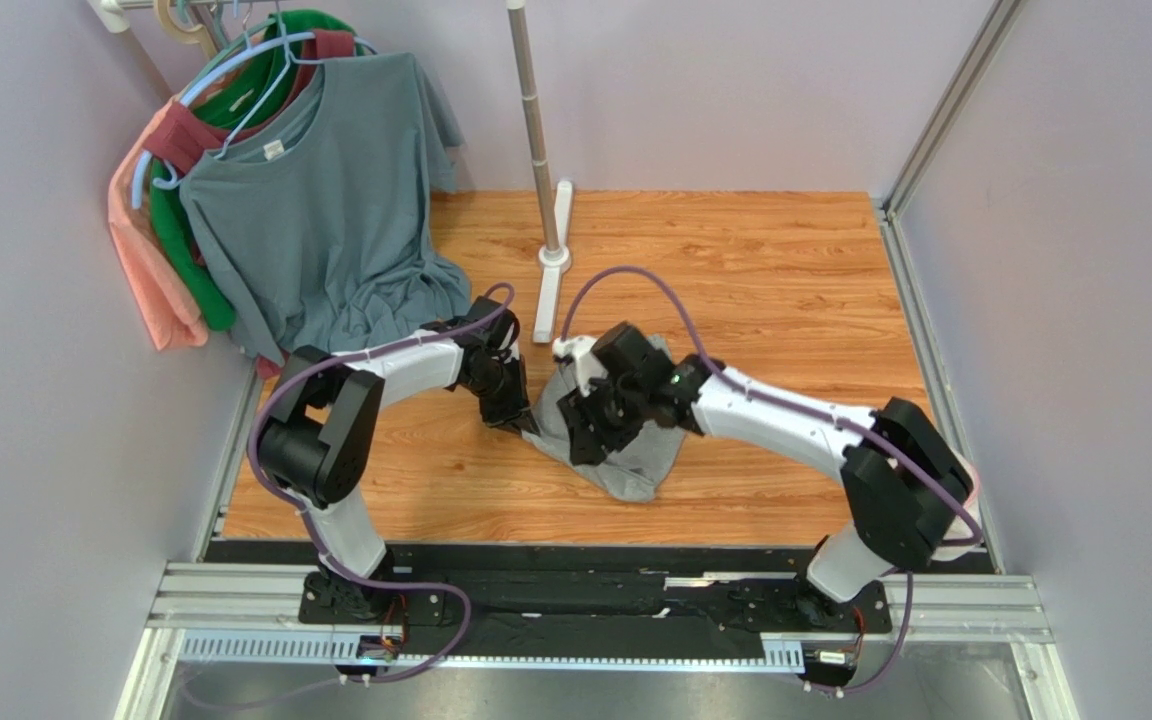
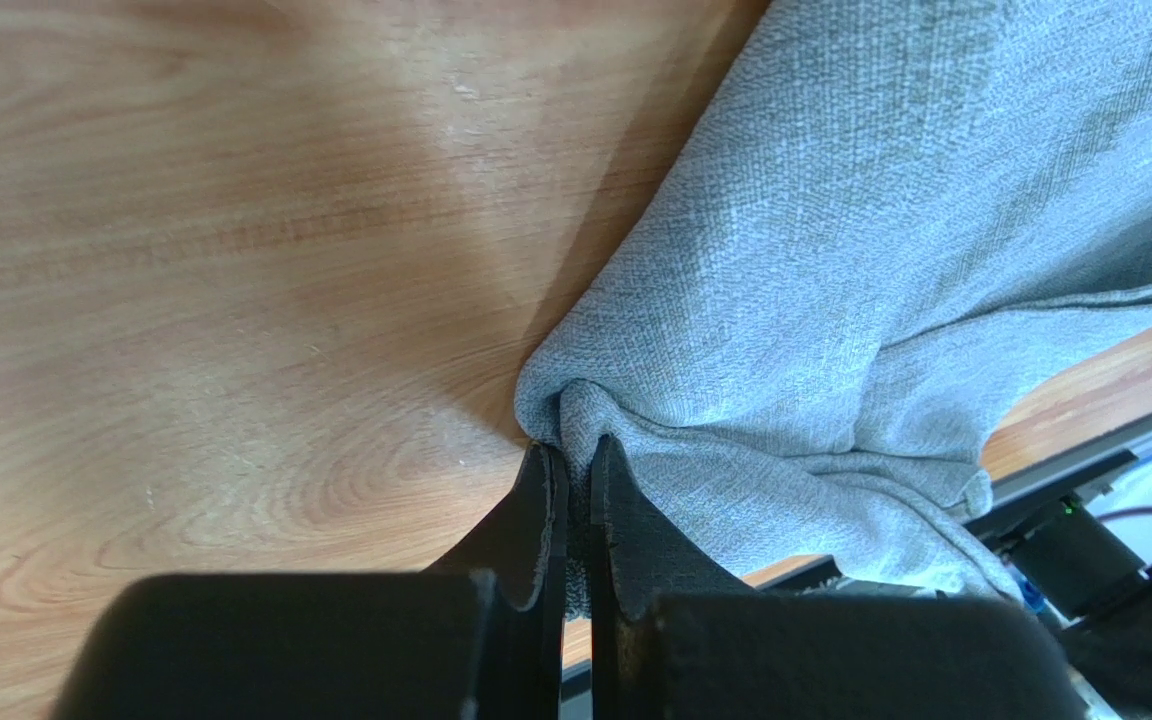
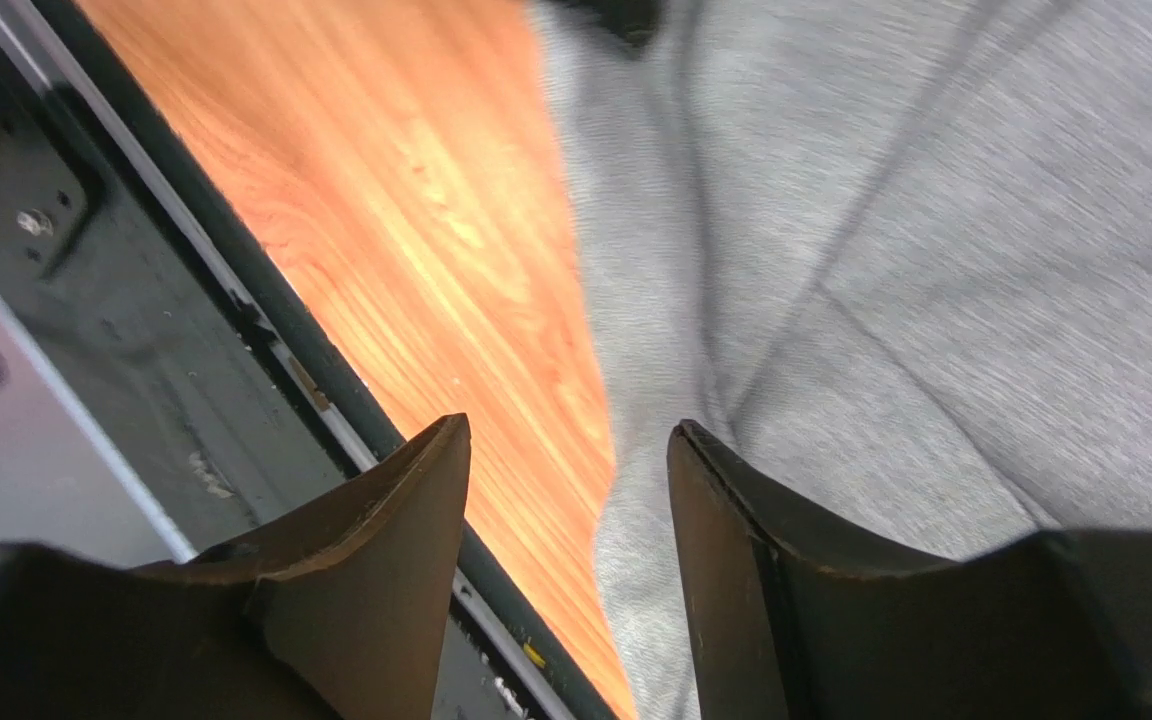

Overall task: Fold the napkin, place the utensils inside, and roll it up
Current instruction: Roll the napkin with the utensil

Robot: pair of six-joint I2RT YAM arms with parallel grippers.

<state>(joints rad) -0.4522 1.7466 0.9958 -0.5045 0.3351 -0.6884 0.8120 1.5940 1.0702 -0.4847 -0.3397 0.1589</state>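
We're at the very first step here, the fold, and it isn't done yet. The plain mid-grey soft cloth napkin sits in a crumpled heap near the middle of the orange-brown wooden tabletop.

The left gripper has its fingers pressed together on a bunched bit of the napkin's edge, at about 9 o'clock on the heap in the top view. The right gripper reaches in from 3 o'clock and hangs over the heap with its fingers spread and nothing between them (just cloth edge and bare wood below).

We can't spot the small dark fork anywhere. It could be under the cloth or hidden by the arms.

Our read on what's next: the right gripper needs a corner of its own, well away from the left's pinch, so the two can pull the napkin out flat before any folding. Picking a single layer out of that bunch looks like the tricky bit.
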